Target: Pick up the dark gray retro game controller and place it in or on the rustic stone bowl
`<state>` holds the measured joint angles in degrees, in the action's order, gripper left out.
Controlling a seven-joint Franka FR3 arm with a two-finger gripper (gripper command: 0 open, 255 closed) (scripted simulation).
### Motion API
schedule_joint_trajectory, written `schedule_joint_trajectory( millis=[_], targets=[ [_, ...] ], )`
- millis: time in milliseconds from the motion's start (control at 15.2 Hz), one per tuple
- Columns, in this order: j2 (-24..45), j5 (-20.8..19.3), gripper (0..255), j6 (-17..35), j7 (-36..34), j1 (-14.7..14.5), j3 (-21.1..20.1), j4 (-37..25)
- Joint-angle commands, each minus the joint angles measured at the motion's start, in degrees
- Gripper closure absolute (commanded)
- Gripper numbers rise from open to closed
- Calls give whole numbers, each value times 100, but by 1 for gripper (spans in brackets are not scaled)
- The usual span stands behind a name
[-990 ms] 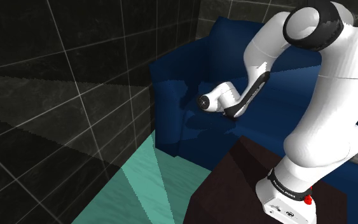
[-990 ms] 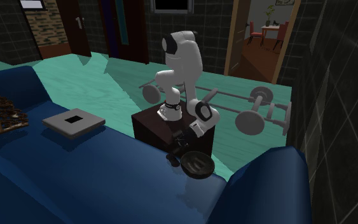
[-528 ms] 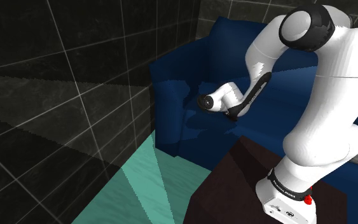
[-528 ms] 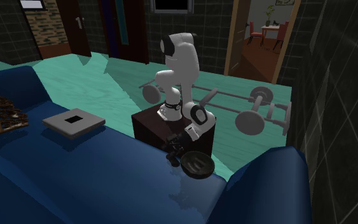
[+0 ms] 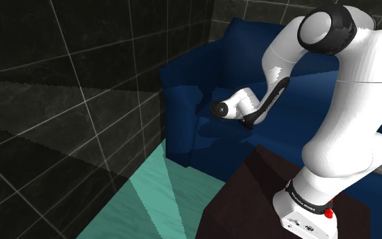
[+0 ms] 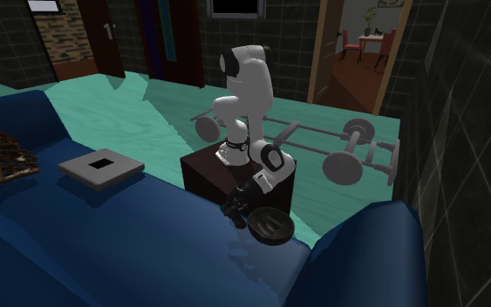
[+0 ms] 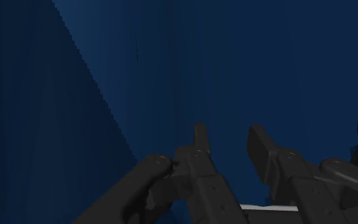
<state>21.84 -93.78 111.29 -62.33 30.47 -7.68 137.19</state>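
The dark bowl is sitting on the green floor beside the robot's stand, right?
Not the floor. The dark bowl sits on the blue sofa seat, beside the robot's stand; the second exterior view shows it.

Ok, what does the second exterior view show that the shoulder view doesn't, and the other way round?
Second exterior view: a dark bowl on the blue sofa, the tool low beside it, a flat grey box further along the seat, barbells on the teal floor, an open doorway.
Shoulder view: a red button at the base of the white arm.
Both: the arm, the sofa, the dark stand, the floor.
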Motion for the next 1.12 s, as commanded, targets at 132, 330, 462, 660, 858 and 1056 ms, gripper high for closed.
schedule_joint_trajectory(
  millis=[132, 330, 462, 660, 858, 1056],
  targets=[
    [0, 0, 255, 0, 0, 0, 0, 0],
    [0, 0, 255, 0, 0, 0, 0, 0],
    [0, 0, 255, 0, 0, 0, 0, 0],
    [-713, 1061, 0, 2594, 1561, 998, -89, 84],
    [-854, 6805, 0, 4471, 7328, 2947, -1240, 148],
    [-546, 6268, 0, 4572, 6942, 3266, -1470, 52]
  ],
)
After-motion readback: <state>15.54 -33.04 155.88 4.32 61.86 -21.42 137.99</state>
